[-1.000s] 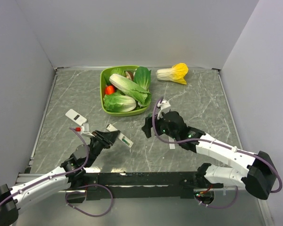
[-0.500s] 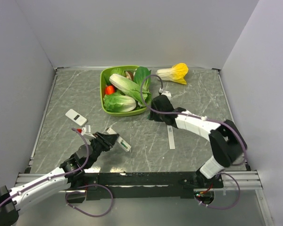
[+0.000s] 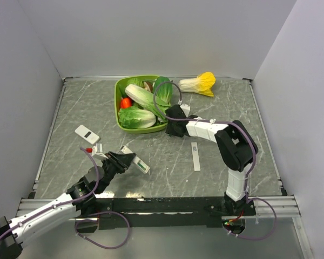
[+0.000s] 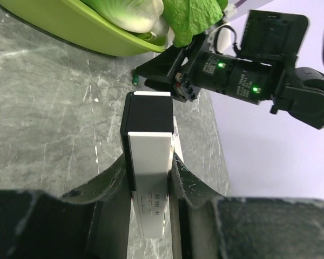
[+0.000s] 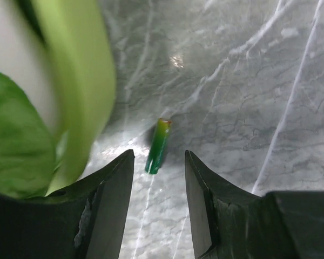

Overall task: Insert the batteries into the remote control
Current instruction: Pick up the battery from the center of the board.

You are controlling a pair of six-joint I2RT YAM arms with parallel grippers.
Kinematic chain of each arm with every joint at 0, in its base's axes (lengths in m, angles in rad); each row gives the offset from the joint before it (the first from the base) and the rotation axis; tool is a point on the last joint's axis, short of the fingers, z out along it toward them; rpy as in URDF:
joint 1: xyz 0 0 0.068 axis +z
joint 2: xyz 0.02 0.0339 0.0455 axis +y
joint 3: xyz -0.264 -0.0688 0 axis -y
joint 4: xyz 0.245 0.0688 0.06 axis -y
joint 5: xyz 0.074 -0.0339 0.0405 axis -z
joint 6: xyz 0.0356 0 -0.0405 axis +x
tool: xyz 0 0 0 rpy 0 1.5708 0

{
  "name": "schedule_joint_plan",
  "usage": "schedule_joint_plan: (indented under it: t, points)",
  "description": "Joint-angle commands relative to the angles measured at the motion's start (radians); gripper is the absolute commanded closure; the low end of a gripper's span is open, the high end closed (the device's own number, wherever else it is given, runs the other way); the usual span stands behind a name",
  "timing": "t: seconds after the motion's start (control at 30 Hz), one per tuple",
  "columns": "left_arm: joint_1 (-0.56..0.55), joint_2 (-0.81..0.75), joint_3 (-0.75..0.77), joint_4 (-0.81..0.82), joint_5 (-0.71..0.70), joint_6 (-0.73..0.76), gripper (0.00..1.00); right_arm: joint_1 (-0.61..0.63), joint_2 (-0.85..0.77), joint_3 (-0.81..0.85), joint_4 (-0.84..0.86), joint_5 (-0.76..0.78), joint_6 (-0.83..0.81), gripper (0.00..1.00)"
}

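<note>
Far left on my overhead feed, a small white rectangular plate (image 3: 87, 134) lies flat on the grey marbled surface (image 3: 70, 108), apart from everything else.

Just right of it, my left tool (image 3: 130, 161) is pinching the remote control (image 3: 142, 165). On the left wrist feed the remote control (image 4: 149, 137) is a slim flat bar. It has a white casing with faint markings near the fingers (image 4: 114, 178) and a square black section at the far end. It sticks out straight ahead, one finger pressed against each long edge, and is held off the surface.

Past the middle sits the green bowl (image 3: 117, 102), piled with leafy vegetables (image 3: 146, 100). My right tool (image 3: 175, 128) is low at the bowl's near right corner.

The right wrist feed shows one battery (image 5: 157, 145): a tiny green cylinder with a yellowish top end. It lies on the surface right beside the bowl's rim. The tool's fingers (image 5: 110, 199) are spread, one on each side of the battery, and neither touches it.

Near the right tool, toward me, a narrow white strip (image 3: 195, 156) lies flat on the surface. At the far right back, a yellow-tipped cabbage (image 3: 198, 83) lies by itself.
</note>
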Motion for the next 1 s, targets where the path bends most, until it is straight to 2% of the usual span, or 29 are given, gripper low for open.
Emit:
schedule_joint_plan:
  t: [0.0, 0.13, 0.47, 0.57, 0.6, 0.67, 0.77, 0.97]
  points:
    - [0.001, -0.004, -0.051, 0.03, 0.0, -0.001, 0.99, -0.007, 0.05, 0.076, -0.029, 0.011, 0.045, 0.52]
    - [0.001, 0.01, -0.051, 0.042, 0.007, -0.004, 0.99, -0.005, 0.07, 0.09, -0.066, 0.026, 0.052, 0.56]
    - [0.001, 0.022, -0.051, 0.05, 0.01, -0.005, 0.99, 0.021, 0.127, 0.147, -0.204, 0.065, -0.029, 0.71]
    - [0.001, 0.018, -0.046, 0.046, 0.012, -0.002, 0.99, 0.027, 0.086, 0.072, -0.166, 0.053, -0.05, 0.83]
    - [0.001, 0.016, -0.046, 0.046, 0.012, -0.001, 0.99, 0.028, 0.071, 0.05, -0.155, 0.033, -0.059, 0.9]
    - [0.001, 0.016, -0.043, 0.045, 0.01, 0.002, 0.99, 0.037, 0.034, -0.008, -0.134, -0.001, -0.105, 0.93]
    - [0.001, 0.015, -0.048, 0.057, 0.022, 0.013, 0.99, 0.077, -0.031, -0.092, -0.116, -0.047, -0.179, 0.94]
    - [0.002, 0.01, -0.114, 0.21, 0.105, 0.07, 0.99, 0.194, -0.155, -0.246, -0.095, -0.11, -0.32, 0.92]
